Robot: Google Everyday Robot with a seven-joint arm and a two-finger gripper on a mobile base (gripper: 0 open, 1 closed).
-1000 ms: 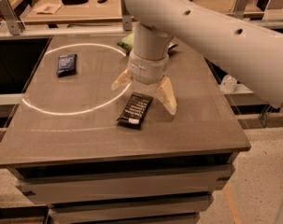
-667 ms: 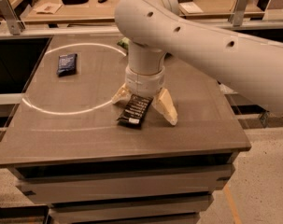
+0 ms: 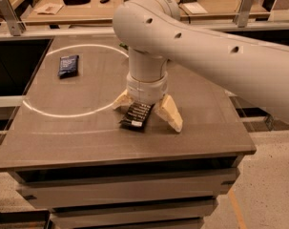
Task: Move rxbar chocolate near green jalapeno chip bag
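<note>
A thick white robot arm (image 3: 206,37) is being shown reaching down from the upper right over a grey desk (image 3: 206,128). Its hand (image 3: 148,116) is being held low over the middle of the desk, with its two tan fingers (image 3: 170,113) spread wide apart. Nothing is being gripped. The chocolate bar (image 3: 137,116), black with white lettering, is being straddled by the fingers as it lies flat on the desk. Its far end is being covered by the wrist.

A small blue packet (image 3: 68,65) is being shown well apart, at the far left, inside a white ring (image 3: 63,112) marked on the desk. The green chip bag cannot be made out and is probably being hidden behind the arm.

The pickup is judged to be the step in hand, with the bar being lined up between the fingers but not yet taken. Next, the fingers are likely needing to be closed across the bar's narrow sides. They would need to be kept low against the desk, since the wrapper is so flat, before the bar is lifted and carried toward the bag.
</note>
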